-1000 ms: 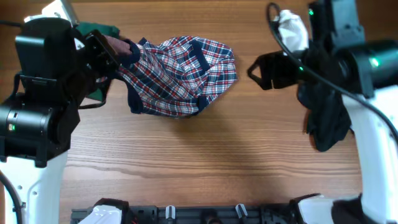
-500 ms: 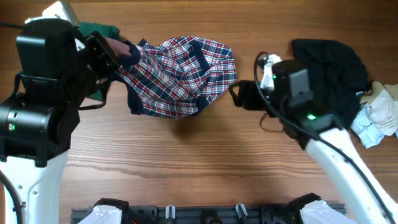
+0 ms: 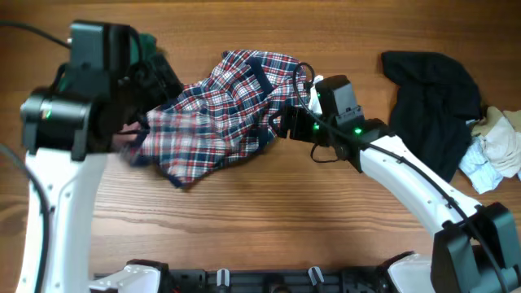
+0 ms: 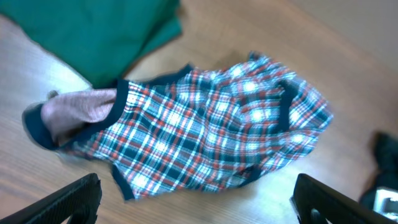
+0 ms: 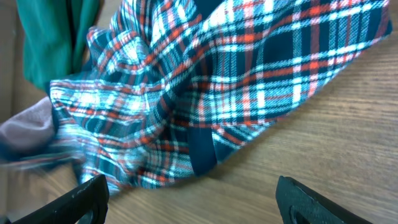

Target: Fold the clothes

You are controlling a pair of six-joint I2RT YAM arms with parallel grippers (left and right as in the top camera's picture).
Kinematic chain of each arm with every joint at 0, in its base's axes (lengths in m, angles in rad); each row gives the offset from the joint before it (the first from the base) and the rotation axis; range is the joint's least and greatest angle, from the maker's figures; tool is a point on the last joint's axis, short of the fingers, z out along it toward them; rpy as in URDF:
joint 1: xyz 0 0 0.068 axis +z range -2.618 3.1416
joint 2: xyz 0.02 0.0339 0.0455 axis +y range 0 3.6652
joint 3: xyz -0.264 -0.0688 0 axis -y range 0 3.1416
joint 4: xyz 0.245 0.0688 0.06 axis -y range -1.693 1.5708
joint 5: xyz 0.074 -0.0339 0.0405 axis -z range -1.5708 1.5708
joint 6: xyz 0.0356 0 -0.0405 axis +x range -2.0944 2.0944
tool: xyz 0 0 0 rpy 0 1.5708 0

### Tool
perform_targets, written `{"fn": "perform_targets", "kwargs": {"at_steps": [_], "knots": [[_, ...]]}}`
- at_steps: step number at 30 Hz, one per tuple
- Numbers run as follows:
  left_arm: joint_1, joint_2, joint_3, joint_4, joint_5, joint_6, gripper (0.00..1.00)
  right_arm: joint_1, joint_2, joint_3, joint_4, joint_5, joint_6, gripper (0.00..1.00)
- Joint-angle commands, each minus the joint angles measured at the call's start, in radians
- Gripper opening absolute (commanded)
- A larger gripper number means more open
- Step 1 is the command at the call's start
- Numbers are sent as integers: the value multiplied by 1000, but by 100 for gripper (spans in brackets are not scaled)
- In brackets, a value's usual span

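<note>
A red, white and navy plaid garment lies crumpled on the wooden table, blurred at its lower left end. In the left wrist view the plaid garment spreads ahead of my left gripper, which is open wide with only bare wood between its fingers. A greyish inner lining shows at the garment's left opening. My right gripper is also open. It hovers at the plaid garment's right edge, with a navy trim strip just ahead of it. In the overhead view the right gripper meets that edge.
A green garment lies at the back left, partly under the left arm. A black garment sits at the right, with pale crumpled cloths beside it at the table's right edge.
My left gripper has opened and let go of the plaid garment, which has slid toward the front left. The right arm has swung left to the garment's right edge, jaws slightly wider.
</note>
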Motion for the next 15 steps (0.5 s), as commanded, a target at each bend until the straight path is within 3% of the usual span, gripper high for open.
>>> {"fn": "perform_targets", "kwargs": {"at_steps": [1, 6, 12, 15], "knots": [[3, 27, 10, -69, 79, 2, 100, -20, -28, 1, -37, -32, -93, 87], [-111, 27, -2, -216, 143, -14, 100, -51, -28, 1, -47, -94, -168, 87], [-326, 27, -192, -260, -10, -292, 91, -79, -28, 0, -51, -108, -257, 86], [-388, 27, -399, -151, -36, -444, 89, -85, -28, 0, -52, -105, -275, 86]]}}
